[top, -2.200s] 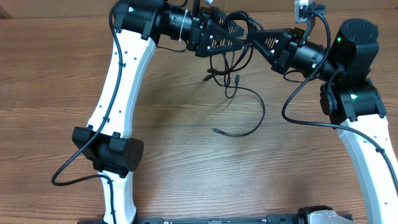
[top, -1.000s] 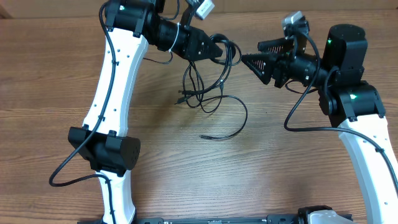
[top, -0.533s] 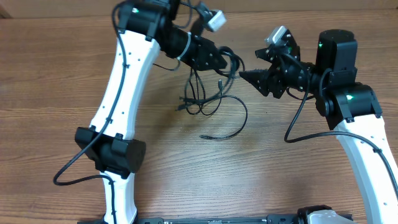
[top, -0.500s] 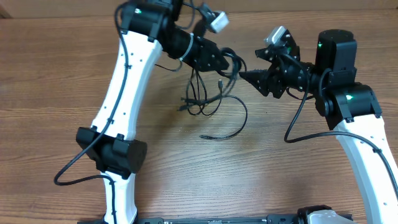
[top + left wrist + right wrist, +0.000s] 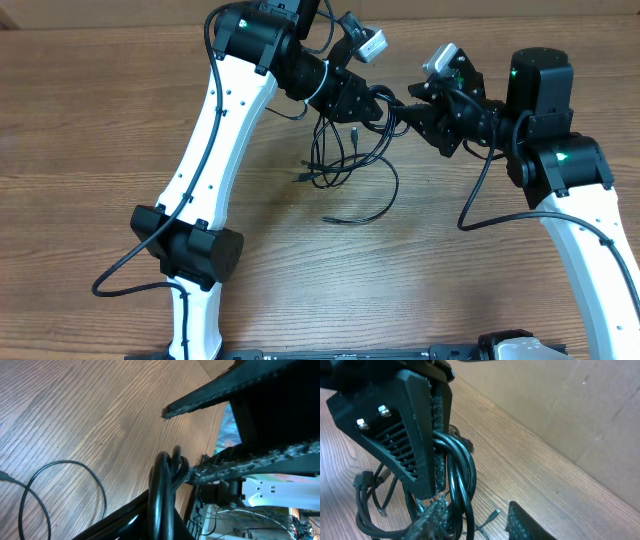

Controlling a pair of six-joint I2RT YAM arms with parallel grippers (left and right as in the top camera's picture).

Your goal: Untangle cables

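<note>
Left gripper (image 5: 377, 104) is clamping the cables (image 5: 340, 160) in a tight bunch above the counter (image 5: 90, 120), with their loops hanging below it and one loose strand trailing across the wood on the near side. Right gripper (image 5: 403, 113), its jaws standing apart, is facing it nose to nose from the right, with its tips just beside the top of the bunch. Being the free one and right at the clamped strands, it looks placed to take hold there and draw sideways, away from the left arm.
</note>
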